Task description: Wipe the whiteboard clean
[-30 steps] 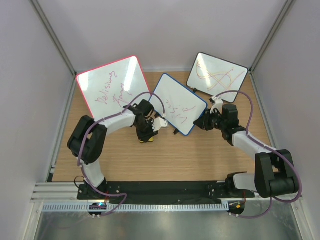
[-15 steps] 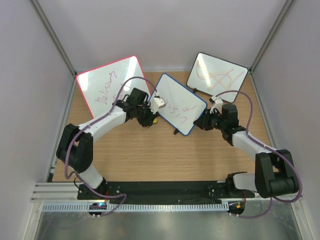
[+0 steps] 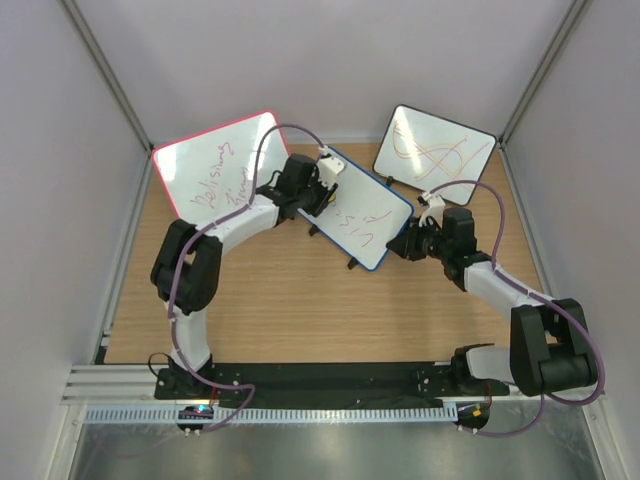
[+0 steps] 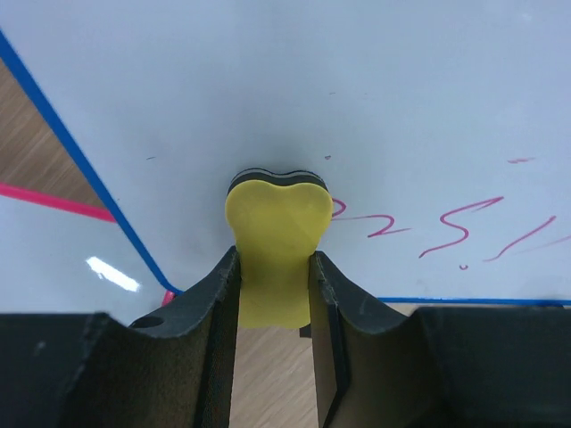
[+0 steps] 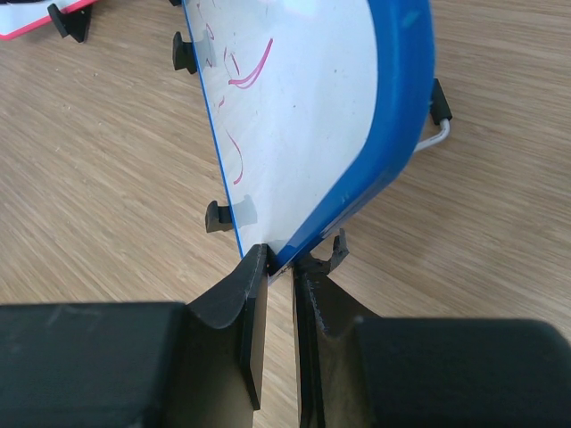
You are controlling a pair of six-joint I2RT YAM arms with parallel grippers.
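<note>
The blue-framed whiteboard (image 3: pixel 358 210) stands tilted mid-table with red handwriting on it. My left gripper (image 3: pixel 322 182) is at its upper left part, shut on a yellow eraser (image 4: pixel 276 241) whose tip presses the white surface in the left wrist view, left of the red marks (image 4: pixel 451 234). My right gripper (image 3: pixel 408 243) is shut on the board's right corner; in the right wrist view the blue edge (image 5: pixel 375 169) sits pinched between the fingers (image 5: pixel 252 294), and the board's face (image 5: pixel 285 116) shows red strokes.
A larger pink-framed board (image 3: pixel 215 165) stands at the back left, close behind my left arm. A black-framed board with orange and red scribbles (image 3: pixel 435 148) stands at the back right. Grey walls close the table on three sides.
My left gripper has carried the eraser from the table in front of the board up across its face to the upper left part. The right gripper has kept its hold.
</note>
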